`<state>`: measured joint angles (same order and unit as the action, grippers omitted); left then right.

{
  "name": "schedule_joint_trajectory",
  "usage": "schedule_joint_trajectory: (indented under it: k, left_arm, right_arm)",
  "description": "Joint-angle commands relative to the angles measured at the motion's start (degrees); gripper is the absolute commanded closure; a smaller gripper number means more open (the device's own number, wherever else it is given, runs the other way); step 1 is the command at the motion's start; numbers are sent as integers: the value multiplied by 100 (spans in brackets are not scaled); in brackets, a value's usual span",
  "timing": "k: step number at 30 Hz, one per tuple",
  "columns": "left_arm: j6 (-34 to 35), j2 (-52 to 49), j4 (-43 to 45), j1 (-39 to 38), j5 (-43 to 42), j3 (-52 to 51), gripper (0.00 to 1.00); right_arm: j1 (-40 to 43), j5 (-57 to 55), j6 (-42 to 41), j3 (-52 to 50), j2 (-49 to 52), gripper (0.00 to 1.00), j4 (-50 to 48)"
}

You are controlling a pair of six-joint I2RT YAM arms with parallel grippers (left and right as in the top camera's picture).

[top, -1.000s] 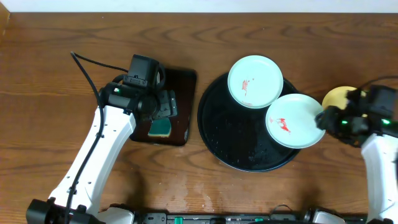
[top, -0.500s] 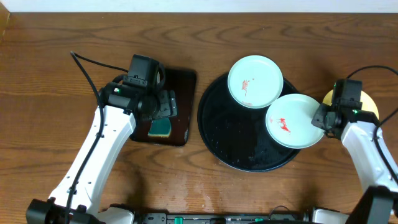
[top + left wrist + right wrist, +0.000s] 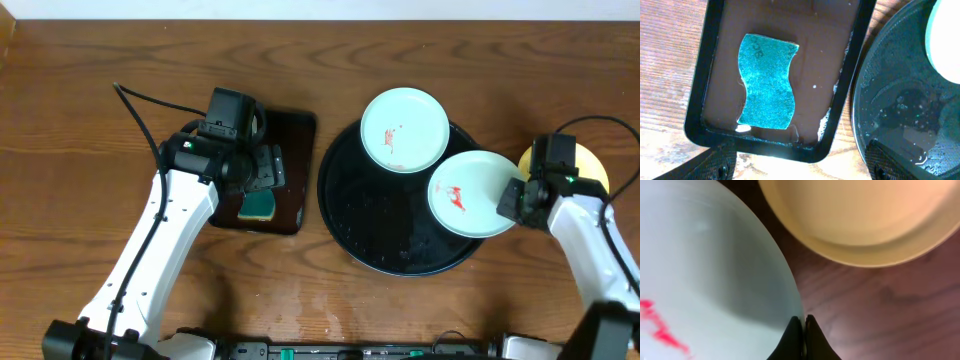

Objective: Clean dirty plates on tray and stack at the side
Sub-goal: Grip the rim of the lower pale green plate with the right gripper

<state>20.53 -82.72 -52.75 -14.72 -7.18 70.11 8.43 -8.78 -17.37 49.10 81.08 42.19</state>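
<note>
The right pincer (image 3: 513,197) is brought in from the table's outer edge, past the yellow plate (image 3: 865,210) now just behind it. The rim of the near mint plate (image 3: 468,193) is now pinched between its fingers. The far mint plate (image 3: 404,130) is shifted slightly away from the pincer.

I see grained wood bench (image 3: 80,70), glossy wet black tray (image 3: 370,230), smooth glazed plates (image 3: 415,115), rough teal sponge (image 3: 766,81) in shiny rectangular tray (image 3: 817,60).
</note>
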Motion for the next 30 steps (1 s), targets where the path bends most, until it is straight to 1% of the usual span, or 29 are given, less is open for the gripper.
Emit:
schedule_joint_trajectory:
  k: [1, 5, 8, 11, 13, 15, 19, 21, 22, 23, 25, 27, 30]
  left_arm:
    - [-57, -7, -33, 20, 11, 109, 17]
    - [-57, -7, -33, 20, 11, 109, 17]
    - [-57, -7, -33, 20, 11, 109, 17]
    - [-57, -7, -33, 20, 11, 109, 17]
    - [-57, -7, -33, 20, 11, 109, 17]
    - [-57, -7, -33, 20, 11, 109, 17]
    - [-57, -7, -33, 20, 11, 109, 17]
    - [-57, -7, -33, 20, 11, 111, 17]
    - [-57, -7, -33, 20, 11, 109, 17]
    - [-57, -7, -33, 20, 11, 109, 17]
    - [-57, -7, -33, 20, 11, 109, 17]
    - [-24, -7, -31, 20, 7, 109, 17]
    - [-15, -7, -44, 20, 9, 109, 17]
  right_arm:
    - [-144, 382, 116, -13, -579, 99, 201]
    - [-411, 970, 208, -15, -1060, 99, 518]
    - [-763, 1231, 310, -22, -1091, 99, 651]
    - [-1152, 1250, 214, -175, -1008, 99, 573]
    - [-1403, 1248, -155, -380, -925, 99, 409]
    - [-1611, 1248, -715, -654, -815, 99, 157]
    - [-1987, 1248, -1773, -1290, -573, 99, -669]
    - [-2114, 1246, -1923, -1508, -485, 99, -1174]
    - [-2149, 1220, -1851, -1550, -455, 93, -1377]
    - [-2159, 1209, -1576, -1541, -444, 81, -1563]
    - [-2157, 1423, -573, -1432, -470, 66, -1777]
    - [-2153, 1550, 197, -1137, -503, 59, -1556]
    - [-2146, 1412, 616, -553, -511, 57, -846]
